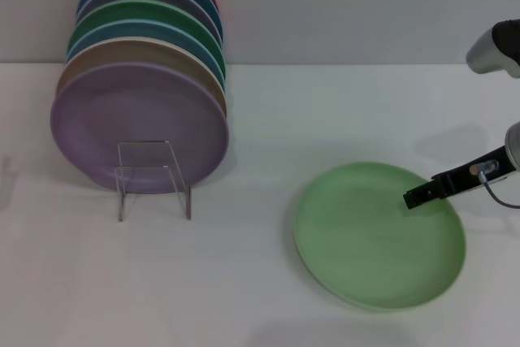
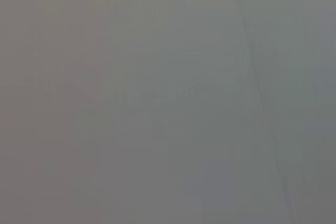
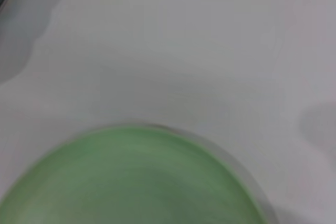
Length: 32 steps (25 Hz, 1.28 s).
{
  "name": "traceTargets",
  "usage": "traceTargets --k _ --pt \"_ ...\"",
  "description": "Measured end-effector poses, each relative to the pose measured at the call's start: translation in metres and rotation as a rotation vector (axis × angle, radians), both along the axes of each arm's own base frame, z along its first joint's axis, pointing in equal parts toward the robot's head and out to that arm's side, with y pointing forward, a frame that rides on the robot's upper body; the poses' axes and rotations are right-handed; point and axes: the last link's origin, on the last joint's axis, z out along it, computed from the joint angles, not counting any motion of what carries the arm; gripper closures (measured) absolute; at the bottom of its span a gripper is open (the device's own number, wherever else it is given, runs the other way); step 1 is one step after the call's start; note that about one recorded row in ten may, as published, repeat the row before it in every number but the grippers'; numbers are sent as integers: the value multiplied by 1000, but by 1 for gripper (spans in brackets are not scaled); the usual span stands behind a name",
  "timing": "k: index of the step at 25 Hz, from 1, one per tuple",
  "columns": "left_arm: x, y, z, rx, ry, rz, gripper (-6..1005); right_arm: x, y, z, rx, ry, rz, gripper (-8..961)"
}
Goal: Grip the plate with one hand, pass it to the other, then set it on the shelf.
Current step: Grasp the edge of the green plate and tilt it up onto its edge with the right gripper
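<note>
Pale green plate (image 1: 379, 236) lies flat on the white counter (image 1: 244, 282), right of centre, face up; round, no long axis. Right gripper (image 1: 413, 197) reaches in from the right edge, slim black forearm angled down-left, tip over the plate's upper right rim. Jaws' state: cannot tell. Wire rack (image 1: 153, 178) stands well left, holding a lilac plate (image 1: 138, 123) upright.

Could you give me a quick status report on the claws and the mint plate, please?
Right claw low over mint plate, fingers unclear. Left claw out of view. Plate flat on table, apart from rack. Rack already holds several plates.
</note>
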Motion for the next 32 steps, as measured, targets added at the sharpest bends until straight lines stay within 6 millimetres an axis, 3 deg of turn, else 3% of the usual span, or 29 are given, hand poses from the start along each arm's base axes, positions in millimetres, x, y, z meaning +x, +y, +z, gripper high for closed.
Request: traceTargets --k 22,25,32 --pt "3 2 -2 -14 6 -12 189 13 4 -12 -12 -15 -28 195" --pt "2 1 -2 -12 5 -11 189 13 4 -13 -12 -17 -24 422" --pt "3 0 -1 -7 6 -17 190 8 5 -9 -6 -13 11 724"
